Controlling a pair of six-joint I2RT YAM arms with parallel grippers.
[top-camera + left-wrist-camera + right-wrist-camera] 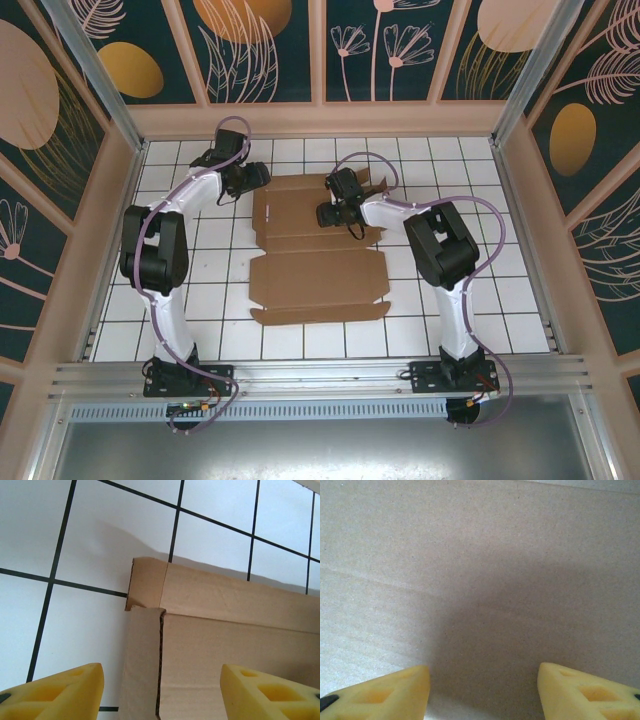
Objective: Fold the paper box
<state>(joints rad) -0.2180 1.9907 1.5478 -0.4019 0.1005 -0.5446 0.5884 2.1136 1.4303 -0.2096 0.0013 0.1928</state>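
Flat on the table (480,290) lay the paper box (315,275), creases running left to right, its far left corner just ahead of the parted, empty jaws of the left gripper (260,179), while the right gripper (326,213), jaws also apart, hung close over its far panel.

The top view is bright, lit evenly from overhead, with only faint soft shadows beneath the arms (160,250) on the white bench (200,300). The left wrist view is crisp, and the box (235,645) throws a soft grey shadow onto the tiles (100,545). The right wrist view is dimmer (a broad dark shadow lies mid-frame), and the right end effector (483,672) is slightly blurred.
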